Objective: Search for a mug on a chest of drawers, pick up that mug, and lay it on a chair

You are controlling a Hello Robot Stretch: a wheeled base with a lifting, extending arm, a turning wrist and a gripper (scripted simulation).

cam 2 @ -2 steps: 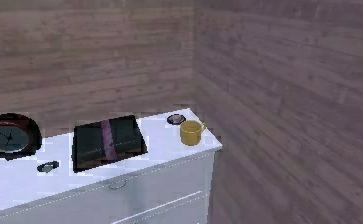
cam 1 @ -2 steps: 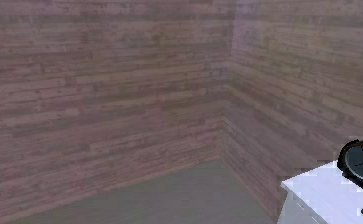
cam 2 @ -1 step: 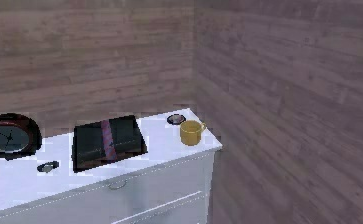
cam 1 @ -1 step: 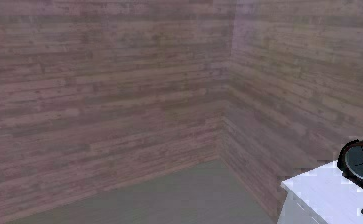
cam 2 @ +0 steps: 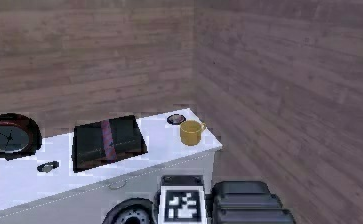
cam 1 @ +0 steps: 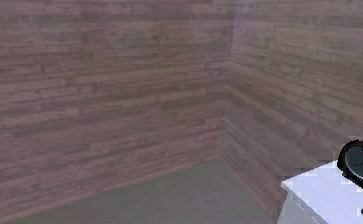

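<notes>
The gripper [cam 2: 130,212] showed as a dark rounded body at the bottom edge of the arm side view, just left of one white square with black marks [cam 2: 184,205]. Its far end could not be made out, so I could not tell whether it grasped anything. Right of the square sat the dark blocks of the arm [cam 2: 247,201].

Beyond the gripper stood the white chest of drawers [cam 2: 149,165], its top stretching from the view's left edge to past the middle. One mug [cam 2: 192,132], yellow-gold and upright with its handle toward the view's right, stood on the top near the right-hand corner. One small dark round thing [cam 2: 176,119] lay just behind it.

Left of the mug, apart from it, lay one dark book [cam 2: 107,142] with a purple band down its cover, flat on the top. Farther left stood one round dark-red alarm clock [cam 2: 11,135], and in front of it lay one small dark thing [cam 2: 49,166], too small to name.

Nothing stood between the gripper and the mug except the chest's front edge.

Wooden plank walls [cam 2: 279,70] met in a corner behind the chest. In the forward view the same clock and chest corner sat at the bottom right, over a grey floor [cam 1: 169,200].
</notes>
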